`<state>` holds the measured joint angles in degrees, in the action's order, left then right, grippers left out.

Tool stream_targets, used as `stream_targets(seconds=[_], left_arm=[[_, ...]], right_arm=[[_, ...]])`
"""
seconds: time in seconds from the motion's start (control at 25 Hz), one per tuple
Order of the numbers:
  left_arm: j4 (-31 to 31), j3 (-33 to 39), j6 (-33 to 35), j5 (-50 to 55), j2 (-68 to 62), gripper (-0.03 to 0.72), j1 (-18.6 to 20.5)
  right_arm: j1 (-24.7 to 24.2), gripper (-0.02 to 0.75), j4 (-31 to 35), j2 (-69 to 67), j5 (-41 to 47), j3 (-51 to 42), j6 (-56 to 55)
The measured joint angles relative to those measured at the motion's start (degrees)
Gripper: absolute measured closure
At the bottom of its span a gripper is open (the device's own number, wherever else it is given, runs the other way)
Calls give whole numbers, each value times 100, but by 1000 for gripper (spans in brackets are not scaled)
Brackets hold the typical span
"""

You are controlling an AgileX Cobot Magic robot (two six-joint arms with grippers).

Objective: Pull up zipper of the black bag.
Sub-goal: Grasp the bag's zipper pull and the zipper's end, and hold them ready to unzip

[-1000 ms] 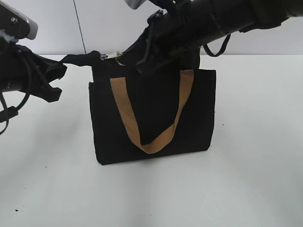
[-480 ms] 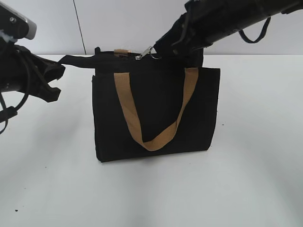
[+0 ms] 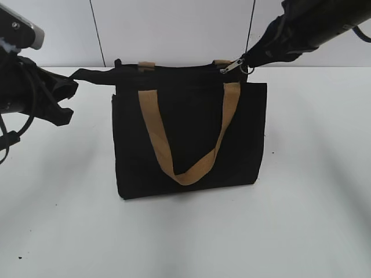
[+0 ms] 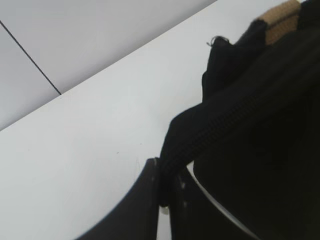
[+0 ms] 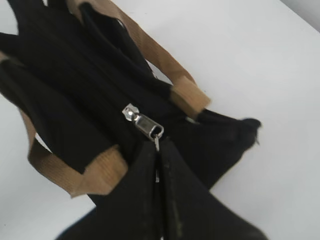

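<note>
The black bag stands upright on the white table, its tan handle hanging down the front. The zipper runs along the top edge. Its silvery pull tab sits near the bag's right end, also seen in the right wrist view. My right gripper is shut on the pull tab's ring. My left gripper is shut on the black zipper tail that sticks out to the left of the bag and holds it taut.
The white table spreads all round the bag. A pale wall with dark vertical seams stands behind. Both arms hang above the bag's top at left and right.
My right gripper has moved to the right along the bag's top with the pull tab, from near the left end to the right end. The left gripper has stayed in place.
</note>
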<state>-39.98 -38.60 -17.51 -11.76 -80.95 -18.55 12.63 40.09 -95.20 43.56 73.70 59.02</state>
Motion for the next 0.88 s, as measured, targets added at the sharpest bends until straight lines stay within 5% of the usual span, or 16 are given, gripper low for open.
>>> stream_targets(seconds=[0.4, 0.48, 0.68, 0.88], left_arm=[[508, 0, 5, 20, 0, 656, 0], [813, 0, -114, 148, 13, 584, 0], [1470, 0, -519, 939, 390, 244, -204], [1984, 0, -560, 2227, 1080, 169, -710]], right_arm=[[-128, 733, 121, 5, 177, 0, -401], [-128, 664, 137, 28, 257, 0, -506], [-128, 326, 137, 282, 570, 0, -1149], [-128, 196, -65, 641, 1097, 0, -1948]])
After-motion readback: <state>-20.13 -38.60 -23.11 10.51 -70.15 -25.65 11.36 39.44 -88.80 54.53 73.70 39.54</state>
